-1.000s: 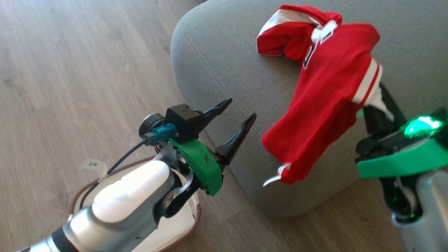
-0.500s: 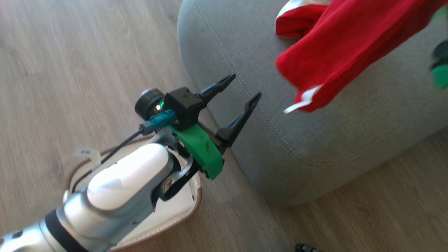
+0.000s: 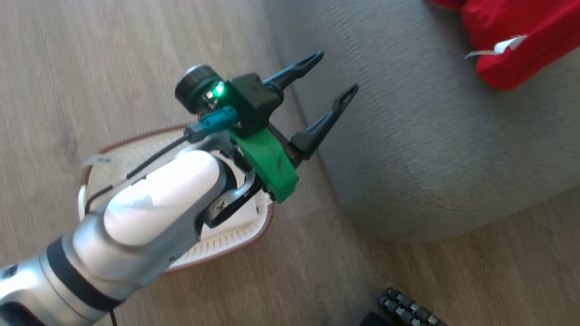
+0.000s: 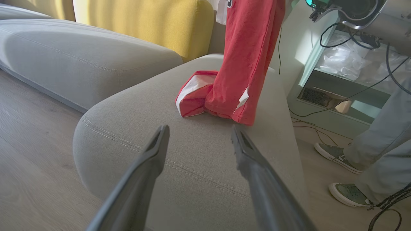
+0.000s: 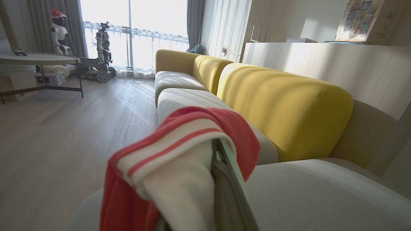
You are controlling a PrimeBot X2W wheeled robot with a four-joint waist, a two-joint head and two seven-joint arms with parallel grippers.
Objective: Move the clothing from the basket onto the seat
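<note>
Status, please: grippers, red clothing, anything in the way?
Left gripper open, empty. Right gripper shut on red garment, hanging over seat. Part of it on seat. Person's shoes beside it.

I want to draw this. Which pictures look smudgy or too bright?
Head view: the seat and floor are smeared by motion blur, the left hand is sharper. Right wrist view: the close clothing is out of focus, the window glares white. Left wrist view: crisp, evenly lit.
</note>
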